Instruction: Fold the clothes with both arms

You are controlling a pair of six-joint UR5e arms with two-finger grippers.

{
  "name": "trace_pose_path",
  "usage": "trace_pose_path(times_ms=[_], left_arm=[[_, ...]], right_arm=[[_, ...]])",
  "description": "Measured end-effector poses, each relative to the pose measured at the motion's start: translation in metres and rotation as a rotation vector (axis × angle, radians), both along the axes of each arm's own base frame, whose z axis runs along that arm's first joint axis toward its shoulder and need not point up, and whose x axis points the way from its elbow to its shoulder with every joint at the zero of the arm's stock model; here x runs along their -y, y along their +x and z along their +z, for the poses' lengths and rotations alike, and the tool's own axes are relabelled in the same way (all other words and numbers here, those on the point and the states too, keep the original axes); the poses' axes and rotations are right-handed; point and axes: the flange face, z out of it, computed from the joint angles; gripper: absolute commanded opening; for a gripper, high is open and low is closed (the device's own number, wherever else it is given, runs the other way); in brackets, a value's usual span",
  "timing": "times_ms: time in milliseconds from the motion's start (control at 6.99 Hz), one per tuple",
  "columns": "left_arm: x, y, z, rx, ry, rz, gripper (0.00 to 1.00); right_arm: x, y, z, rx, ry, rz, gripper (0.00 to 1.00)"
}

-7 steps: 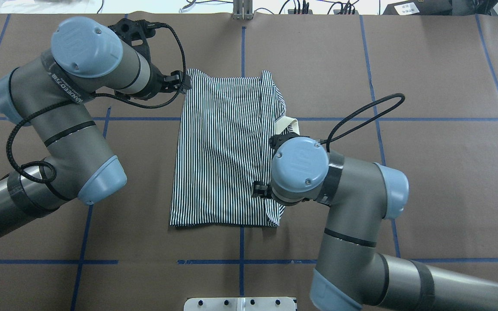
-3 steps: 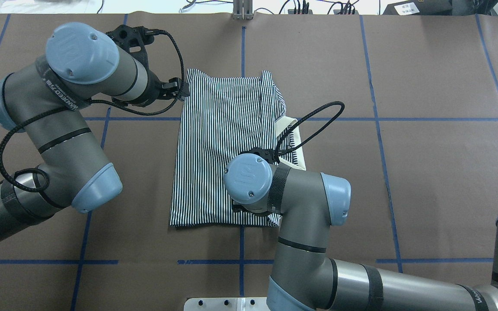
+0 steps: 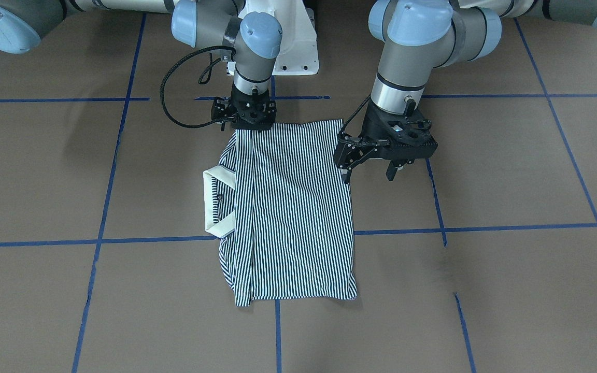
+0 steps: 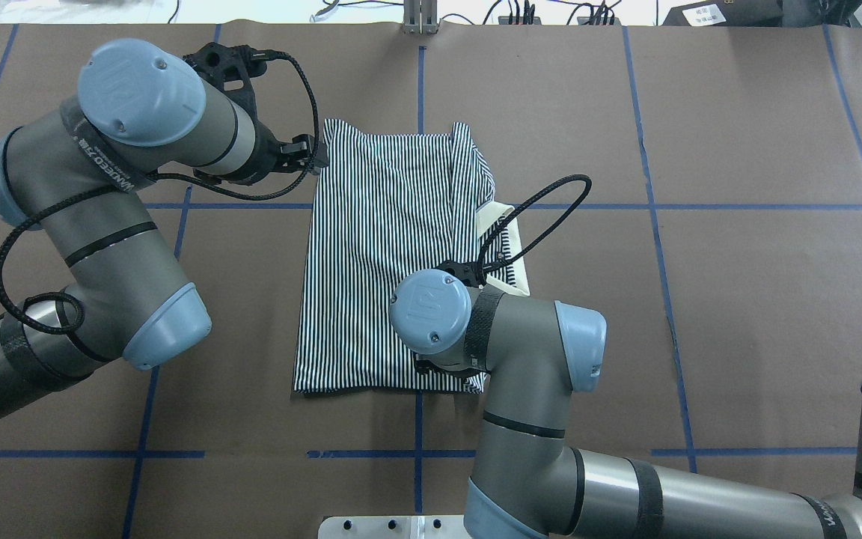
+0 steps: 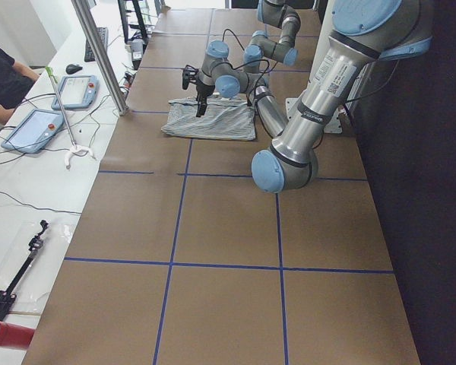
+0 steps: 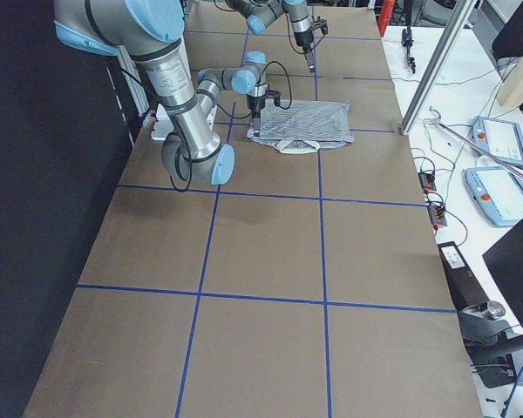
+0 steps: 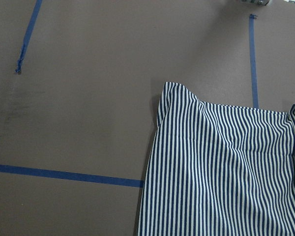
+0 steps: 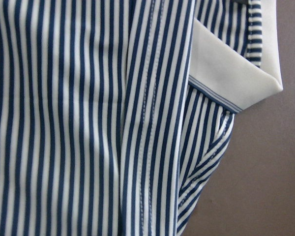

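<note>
The striped polo shirt [image 3: 293,207] lies flat on the brown table as a folded rectangle, its cream collar [image 3: 210,202] sticking out on the robot's right side. In the overhead view the shirt [image 4: 378,247] spans the table's middle. My left gripper [image 3: 368,178] hovers open above the table just beside the shirt's left edge, and its wrist view looks down on a shirt corner [image 7: 172,93]. My right gripper [image 3: 251,126] points straight down onto the shirt's edge nearest the robot, jaws apart. Its wrist view is filled by stripes [image 8: 64,123] and the collar [image 8: 226,73].
The white pedestal base [image 3: 288,46] stands behind the shirt. Blue tape lines [image 3: 407,228] cross the table. A metal post [image 5: 99,53], tablets [image 5: 30,129] and a seated person [image 5: 0,76] are along the far side.
My right arm swung from the shirt's right edge leftward onto the near hem, uncovering the collar, and is still lowering. My left arm shifted only slightly.
</note>
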Motion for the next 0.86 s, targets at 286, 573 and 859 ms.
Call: trace_pose_path(times_ms=[286,573,859], left_arm=[[-0.001,0.000,0.000,-0.002,0.000,0.002,1.00],[-0.001,0.000,0.001,-0.003,-0.001,0.004,1.00],[-0.001,0.000,0.001,-0.006,-0.002,0.003,1.00]], right_arm=[[-0.001,0.001,0.014,-0.027,-0.004,-0.011,1.00],[0.003,0.008,0.026,-0.061,-0.002,-0.028,1.00],[0.010,0.034,0.053,-0.088,0.000,-0.039,1.00]])
